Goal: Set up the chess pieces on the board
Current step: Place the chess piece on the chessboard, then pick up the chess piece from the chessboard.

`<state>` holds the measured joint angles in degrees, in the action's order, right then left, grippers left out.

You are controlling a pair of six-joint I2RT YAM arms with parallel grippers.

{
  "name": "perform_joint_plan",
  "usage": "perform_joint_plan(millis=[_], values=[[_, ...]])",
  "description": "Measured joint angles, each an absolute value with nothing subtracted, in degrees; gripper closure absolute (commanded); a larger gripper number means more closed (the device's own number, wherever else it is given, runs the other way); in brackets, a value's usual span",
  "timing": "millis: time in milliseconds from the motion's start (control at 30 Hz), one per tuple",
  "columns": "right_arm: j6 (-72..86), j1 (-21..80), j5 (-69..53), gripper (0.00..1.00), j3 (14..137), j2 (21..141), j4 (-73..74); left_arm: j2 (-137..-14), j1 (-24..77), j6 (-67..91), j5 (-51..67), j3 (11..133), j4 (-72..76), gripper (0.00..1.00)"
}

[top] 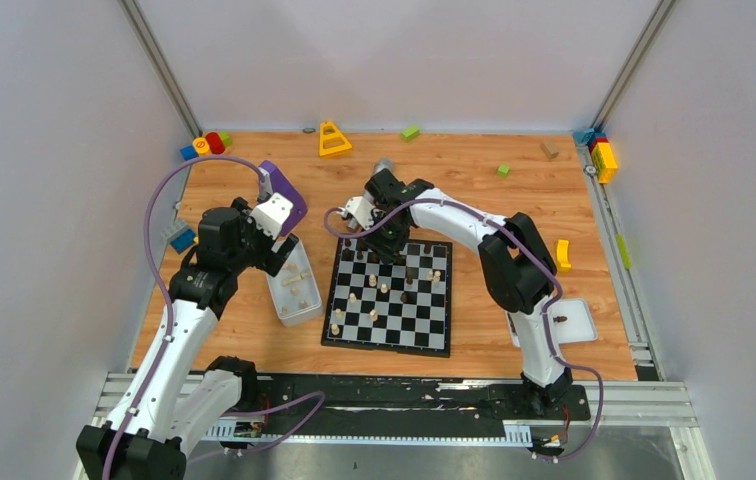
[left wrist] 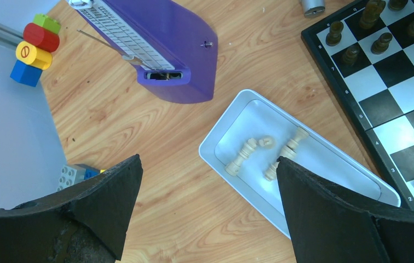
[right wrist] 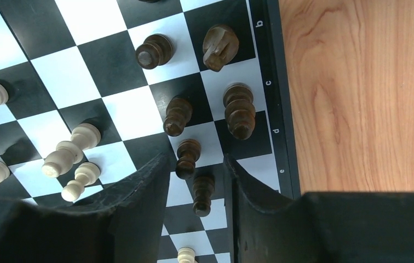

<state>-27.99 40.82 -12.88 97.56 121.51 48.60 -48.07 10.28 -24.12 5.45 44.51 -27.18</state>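
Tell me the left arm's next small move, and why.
Probably lower the open left gripper onto a light piece lying in the tray: it hovers above, jaws wide, holding nothing, and those pieces are not yet on the chessboard.

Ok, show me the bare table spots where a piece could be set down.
Bare wood: between the small green block and the yellow block; also between the purple metronome and the tray. Crowded: the board's far edge, where dark pieces pack around the right claw.
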Motion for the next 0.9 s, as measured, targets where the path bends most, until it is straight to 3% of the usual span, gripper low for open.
perform_joint_plan(millis=[233, 567, 900], values=[[-27.2, 40.6, -12.5, 0.53, 96.9, 118.4, 48.6, -48.1, 10.3, -24.1, 5.5, 44.5, -27.2, 0.00], [-26.0, 39.6, -12.7, 0.54, 85.3, 102.2, 48.1, -48.1, 10.3, -24.1, 5.5, 44.5, -27.2, 0.00], [-25.1, 39.6, -13.4, 0.54, 78.3, 102.2, 47.4, -48.1, 10.3, -24.1, 5.5, 44.5, -27.2, 0.00]])
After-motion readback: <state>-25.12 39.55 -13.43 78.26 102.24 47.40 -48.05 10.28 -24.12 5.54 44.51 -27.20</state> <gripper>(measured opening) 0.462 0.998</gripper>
